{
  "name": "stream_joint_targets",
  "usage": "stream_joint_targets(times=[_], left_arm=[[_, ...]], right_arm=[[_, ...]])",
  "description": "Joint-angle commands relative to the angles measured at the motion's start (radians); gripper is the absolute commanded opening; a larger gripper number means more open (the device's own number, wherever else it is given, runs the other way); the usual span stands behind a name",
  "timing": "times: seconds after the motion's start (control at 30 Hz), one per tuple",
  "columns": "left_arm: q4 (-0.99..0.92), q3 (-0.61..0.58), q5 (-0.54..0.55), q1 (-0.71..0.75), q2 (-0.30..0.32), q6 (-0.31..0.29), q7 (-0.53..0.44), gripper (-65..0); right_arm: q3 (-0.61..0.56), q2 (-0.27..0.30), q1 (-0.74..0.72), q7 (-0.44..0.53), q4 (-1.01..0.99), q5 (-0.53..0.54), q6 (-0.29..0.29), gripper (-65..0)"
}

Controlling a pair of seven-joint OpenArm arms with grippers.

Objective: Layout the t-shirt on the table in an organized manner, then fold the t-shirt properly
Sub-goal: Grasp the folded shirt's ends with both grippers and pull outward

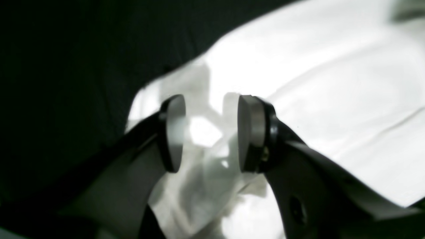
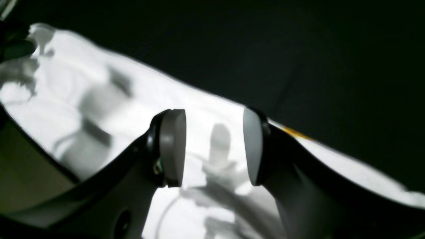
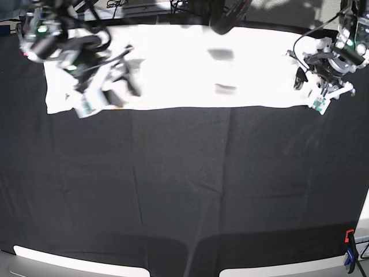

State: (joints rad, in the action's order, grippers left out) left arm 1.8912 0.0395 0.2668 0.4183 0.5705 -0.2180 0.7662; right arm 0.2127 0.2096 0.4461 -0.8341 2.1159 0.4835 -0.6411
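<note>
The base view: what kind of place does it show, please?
Probably a robot lab or test bench, not a home. Two robot arms, the left gripper and right gripper, work over a white t-shirt on a table covered in black cloth, with a clamp at its edge.

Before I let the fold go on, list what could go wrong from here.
1. Both claws stand open over the t-shirt; the left claw hangs over bunched cloth and may grab several layers.
2. The right claw sits near the shirt's edge, so a closing may miss it.
3. The shirt lies along the table's far side; pulling unevenly could skew it.
</note>
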Motion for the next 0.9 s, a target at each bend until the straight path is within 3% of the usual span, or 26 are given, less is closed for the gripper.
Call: stream_joint_targets(times=[0.0,0.23,0.47,0.57,0.73,0.8,0.87], left_arm=[[0.007,0.006,0.004,-0.002,0.012,0.000,0.003,-40.7],[0.004,0.006,0.003,-0.002,0.012,0.000,0.045,-40.7],[0.003,0.006,-0.071,-0.003,0.013,-0.019,0.055,-40.7],[-0.002,0.006,-0.125,-0.003,0.018,-0.018,0.054,-40.7],[-0.021,0.006,-0.127,-0.002,0.058,-0.013,0.054,-40.7],[0.011,0.007,-0.098,-0.003,0.065,0.060,0.052,-40.7],[0.087,0.007,-0.098,-0.003,0.064,0.088,0.048,-40.7]], right_arm=[[-0.027,-0.008,-0.002,0.024,-0.001,-0.022,-0.005,-38.1],[-0.182,-0.049,-0.002,0.027,-0.138,-0.209,0.013,-38.1],[-0.153,-0.042,0.012,-0.016,-0.199,-0.325,0.013,-38.1],[-0.105,-0.015,0.024,-0.016,-0.200,-0.316,0.013,-38.1],[-0.038,0.034,0.031,-0.013,-0.200,-0.289,0.013,-38.1],[-0.027,0.047,0.031,0.000,-0.199,-0.215,0.012,-38.1],[-0.027,0.051,0.031,0.002,-0.196,-0.157,0.010,-38.1]])
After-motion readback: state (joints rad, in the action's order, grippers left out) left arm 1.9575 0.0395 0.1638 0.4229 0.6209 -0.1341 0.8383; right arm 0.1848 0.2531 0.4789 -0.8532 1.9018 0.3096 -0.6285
